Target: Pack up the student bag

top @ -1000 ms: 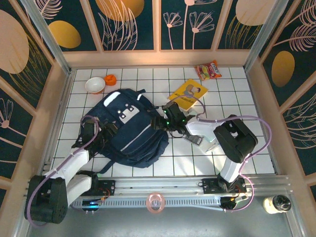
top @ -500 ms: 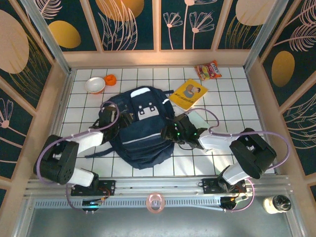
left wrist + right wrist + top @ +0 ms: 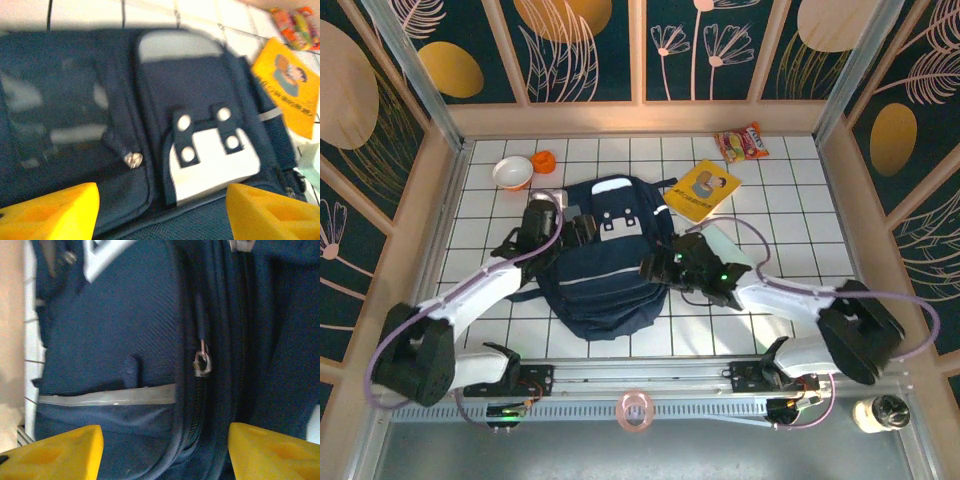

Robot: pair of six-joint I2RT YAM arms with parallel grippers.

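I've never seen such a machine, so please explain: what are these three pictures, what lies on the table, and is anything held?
Two robot arms stand at the near edge of a tiled table. The overhead picture shows both: the left gripper and right gripper are at a navy student bag. The other two pictures come from cameras on the wrists; the yellow fingers at the bottom are each arm's own, spread open, holding nothing. Around the bag lie a yellow book, a snack packet, a bowl and a small orange thing.

student bag (image 3: pixel 605 280) seemingly turned, left hand (image 3: pixel 577 228) advanced
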